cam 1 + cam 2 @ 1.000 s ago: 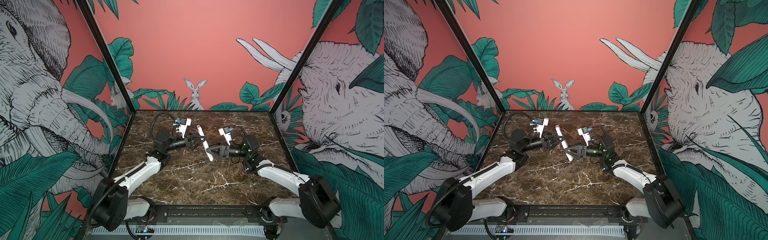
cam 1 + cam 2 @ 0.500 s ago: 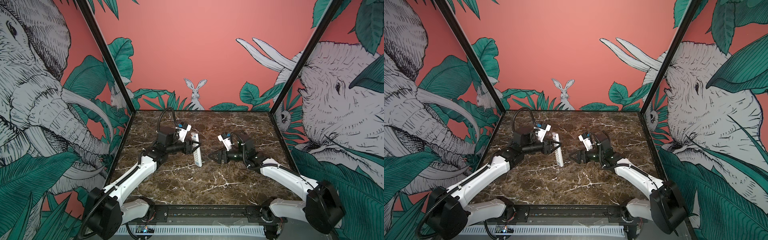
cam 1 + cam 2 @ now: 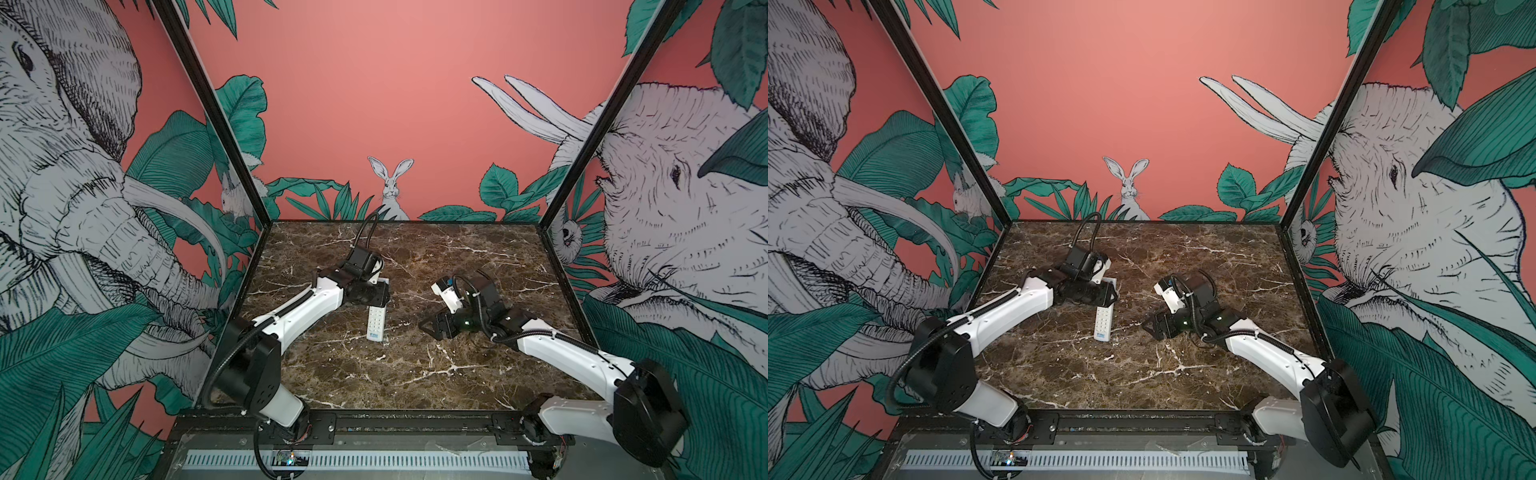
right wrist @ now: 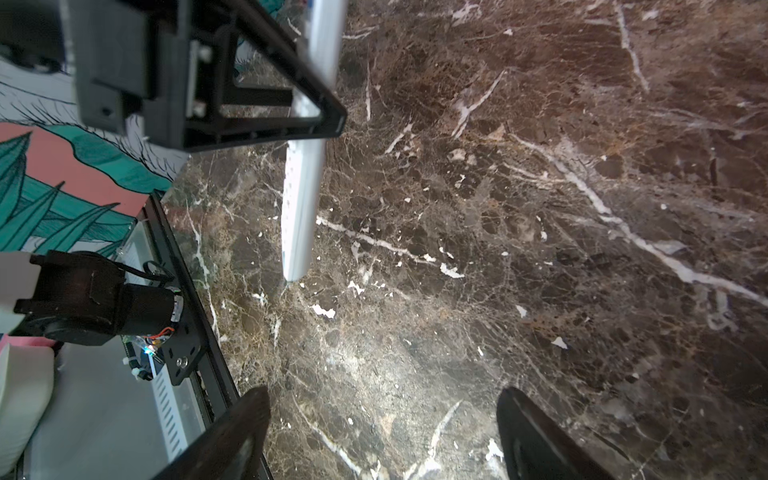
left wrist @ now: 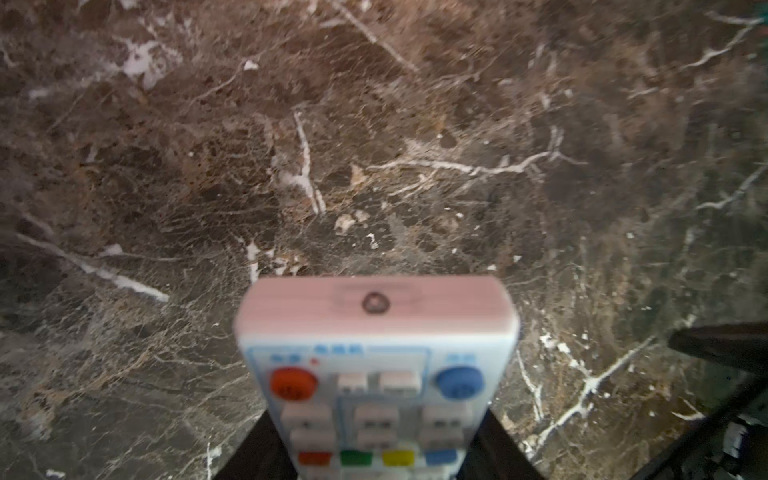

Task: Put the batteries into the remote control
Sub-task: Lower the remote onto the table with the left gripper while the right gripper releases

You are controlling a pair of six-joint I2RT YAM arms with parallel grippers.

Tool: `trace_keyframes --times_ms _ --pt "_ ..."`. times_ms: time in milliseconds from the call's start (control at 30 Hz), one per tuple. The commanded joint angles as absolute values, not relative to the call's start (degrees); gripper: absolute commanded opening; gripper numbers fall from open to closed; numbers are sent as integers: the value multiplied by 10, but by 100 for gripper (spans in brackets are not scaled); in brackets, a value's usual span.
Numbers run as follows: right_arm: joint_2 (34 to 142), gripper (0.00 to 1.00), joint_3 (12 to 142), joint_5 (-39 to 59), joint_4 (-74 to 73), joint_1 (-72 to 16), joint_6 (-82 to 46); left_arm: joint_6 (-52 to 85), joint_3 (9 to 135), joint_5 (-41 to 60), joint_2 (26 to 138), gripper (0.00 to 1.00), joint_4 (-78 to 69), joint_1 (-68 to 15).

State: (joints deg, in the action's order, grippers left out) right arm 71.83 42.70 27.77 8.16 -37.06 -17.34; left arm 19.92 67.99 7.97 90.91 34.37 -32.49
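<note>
On the marble table (image 3: 415,374), the left gripper (image 3: 379,298) was clamped on the remote control (image 3: 376,322) near its red-button end. The right gripper (image 3: 426,328) sat at its 3 o'clock, jaws wide, empty, apart from it. Remote axis ran 12–6, buttons up, logo end at 6. No batteries in any view.

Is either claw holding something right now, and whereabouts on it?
The left gripper holds the remote by its long sides, near the end with the red button. The right gripper is open and empty.
</note>
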Motion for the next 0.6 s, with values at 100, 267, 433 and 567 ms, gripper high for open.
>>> trace_keyframes --times_ms 100,267,433,567 --pt "721 86 421 215 81 -428 -139 238 740 -2 993 0 442 -331" --pt "722 86 408 203 58 -454 -140 245 766 7 1046 0 446 -331" --pt "723 86 397 201 37 -466 -143 251 781 -1 1083 0 446 -331" --pt "719 86 393 195 40 -468 -143 255 782 -9 1100 0 434 -331"
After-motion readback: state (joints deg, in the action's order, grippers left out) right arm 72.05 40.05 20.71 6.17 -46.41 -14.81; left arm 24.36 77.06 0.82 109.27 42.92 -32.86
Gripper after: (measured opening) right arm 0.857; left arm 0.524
